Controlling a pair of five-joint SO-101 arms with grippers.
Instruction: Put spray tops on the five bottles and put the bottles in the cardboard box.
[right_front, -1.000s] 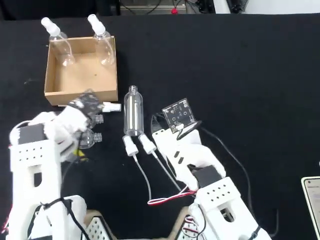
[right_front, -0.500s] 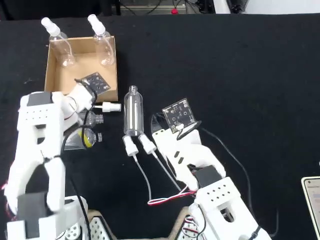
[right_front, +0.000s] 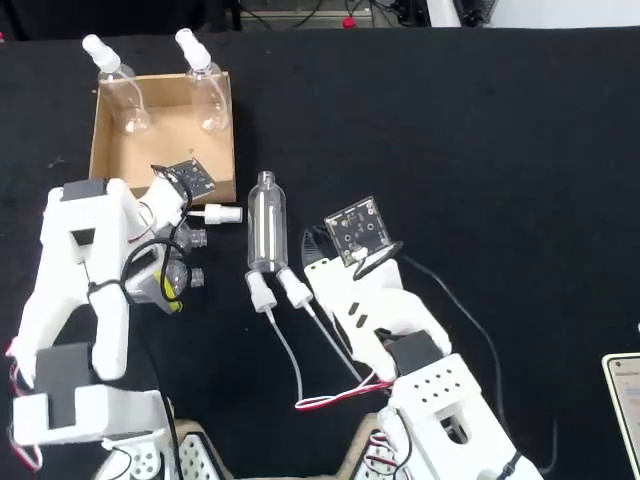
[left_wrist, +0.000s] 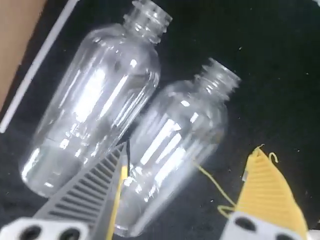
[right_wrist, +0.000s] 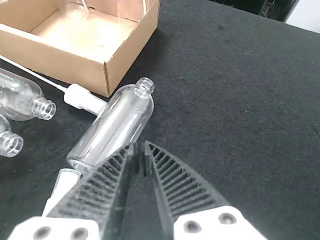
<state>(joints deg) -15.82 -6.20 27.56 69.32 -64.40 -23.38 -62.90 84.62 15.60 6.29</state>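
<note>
From above, the cardboard box (right_front: 165, 187) sits at the far left of the black table (right_front: 480, 150), with two capped bottles (right_front: 205, 92) leaning against its far wall, spray heads poking over the rim. A lone uncapped bottle (right_front: 266, 225) lies on the cloth just right of the box, neck pointing away from the arms. One loose spray top (right_front: 222, 213) lies between it and the box. Two more spray tops (right_front: 262, 293) lie at its base, their tubes trailing toward the arms. The left arm (right_front: 80, 260) bends over a pair of uncapped bottles (right_front: 186, 240) lying just in front of the box, and the right arm (right_front: 400, 330) stretches toward the lone bottle's base. In the left wrist view, the left gripper (left_wrist: 190, 150) stands open astride one bottle of the pair (left_wrist: 180, 135). Its grey finger (left_wrist: 95, 190) sits in the gap between the two bottles and its yellow-tipped finger (left_wrist: 265, 190) on the other side; whether either touches the plastic I cannot tell. In the right wrist view, the right gripper (right_wrist: 140, 149) has its jaws closed on nothing, tips near the lone bottle's body (right_wrist: 112, 127), with the box corner (right_wrist: 125, 65) beyond.
</note>
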